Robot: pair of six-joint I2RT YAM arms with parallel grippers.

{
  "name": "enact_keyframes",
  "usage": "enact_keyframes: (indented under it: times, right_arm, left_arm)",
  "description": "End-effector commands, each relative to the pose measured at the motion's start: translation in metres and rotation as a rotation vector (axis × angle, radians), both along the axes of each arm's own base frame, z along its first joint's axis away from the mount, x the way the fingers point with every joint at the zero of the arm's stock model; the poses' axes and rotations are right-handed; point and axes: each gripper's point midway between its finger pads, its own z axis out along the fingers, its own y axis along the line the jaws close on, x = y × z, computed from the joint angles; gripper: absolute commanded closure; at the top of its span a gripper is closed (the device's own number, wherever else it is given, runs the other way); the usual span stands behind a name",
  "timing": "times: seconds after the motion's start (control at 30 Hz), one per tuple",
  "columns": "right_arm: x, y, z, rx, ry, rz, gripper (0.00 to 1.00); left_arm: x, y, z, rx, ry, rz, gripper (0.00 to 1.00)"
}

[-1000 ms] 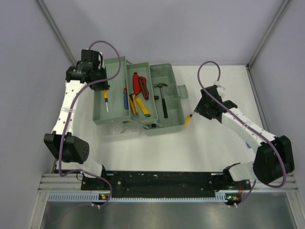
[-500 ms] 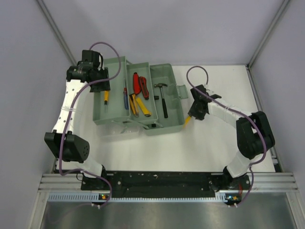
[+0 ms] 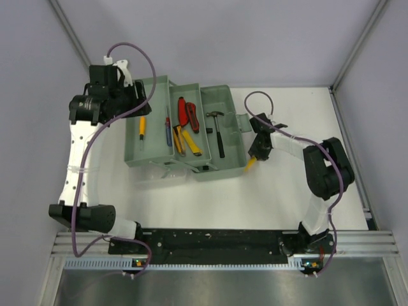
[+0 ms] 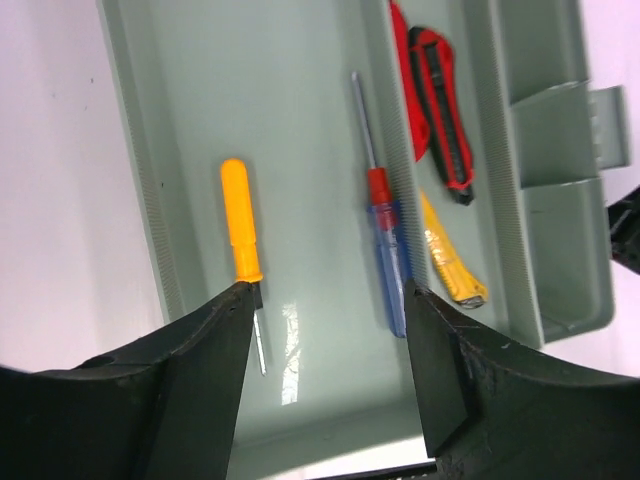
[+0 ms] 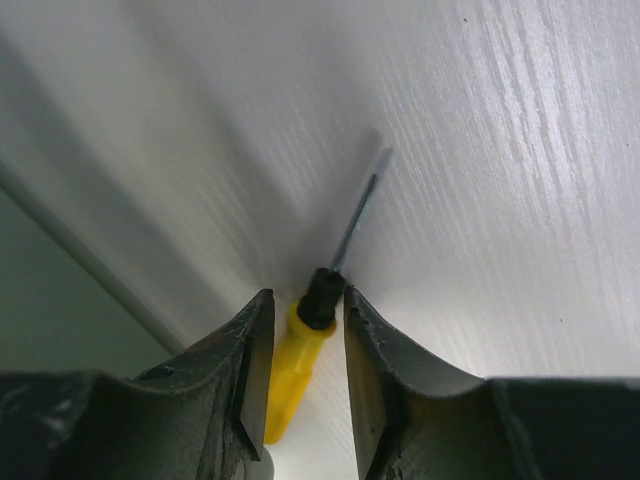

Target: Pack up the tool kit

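The right gripper (image 5: 306,300) straddles the yellow screwdriver (image 5: 288,378) lying on the bench (image 5: 500,200) beside the toolbox (image 3: 220,95), shaft pointing beyond its fingers, grasp unclear; the left gripper (image 4: 328,295) hangs released, empty.

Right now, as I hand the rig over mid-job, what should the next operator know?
Left gripper: jaws open and empty, above the orange-handled screwdriver lying in the toolbox's left tray.
Right gripper: jaws either side of the yellow-handled screwdriver on the table, right of the toolbox; a firm grip cannot be told.
Done: blue-handled screwdriver in the left tray; red-and-black tool and yellow tool in the middle tray; hammer in the right compartment.
Left to do: put the yellow-handled screwdriver in, then probably close the toolbox.
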Motion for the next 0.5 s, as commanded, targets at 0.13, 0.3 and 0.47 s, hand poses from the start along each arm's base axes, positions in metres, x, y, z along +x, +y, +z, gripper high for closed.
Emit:
enact_keyframes:
  times: [0.13, 0.3, 0.47]
  right_arm:
    - [0.024, 0.002, 0.004, -0.023, -0.037, 0.006, 0.9]
    - [0.03, -0.009, 0.033, -0.07, -0.117, 0.013, 1.0]
    - [0.041, -0.027, 0.1, -0.132, -0.294, 0.016, 1.0]
  left_arm:
    - [-0.012, -0.012, 0.066, -0.082, -0.205, -0.051, 0.33]
    - [-0.017, -0.026, 0.075, -0.136, -0.234, -0.114, 0.32]
    - [-0.023, -0.059, 0.086, -0.28, -0.275, -0.264, 0.31]
